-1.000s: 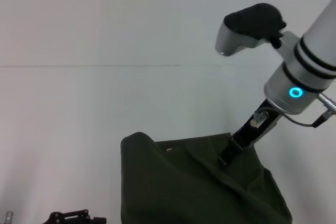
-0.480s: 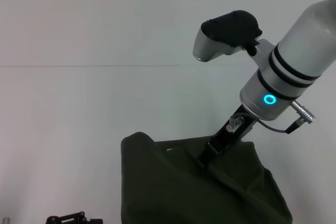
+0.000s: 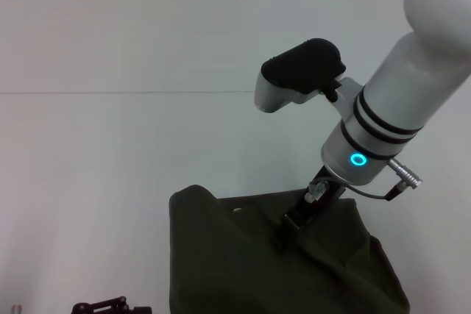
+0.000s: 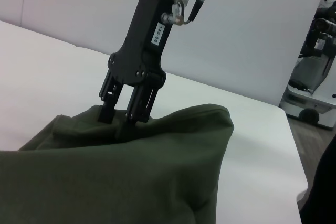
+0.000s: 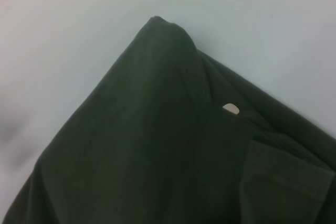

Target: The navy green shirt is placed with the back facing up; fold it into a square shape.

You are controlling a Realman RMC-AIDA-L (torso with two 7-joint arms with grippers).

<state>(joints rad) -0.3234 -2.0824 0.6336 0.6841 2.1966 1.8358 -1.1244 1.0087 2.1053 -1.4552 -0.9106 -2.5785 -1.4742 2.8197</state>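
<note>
The navy green shirt lies bunched and folded at the near middle of the table, plain dark olive side up. Its far left corner stands up in a peak, and a small cream tag shows near the far edge. My right gripper comes down from the right onto that far edge. In the left wrist view the right gripper stands upright with its black fingers still open at a raised ridge of the shirt. Only a black part of my left gripper shows, low at the near left.
The white table stretches bare to the left and far side, with a thin seam across it. Its right edge drops off to the floor, where other equipment stands beyond.
My right arm has swung to the left, carrying its gripper leftwards along the shirt's far edge. The shirt's outline has hardly changed. The left gripper stays low at the near left.
</note>
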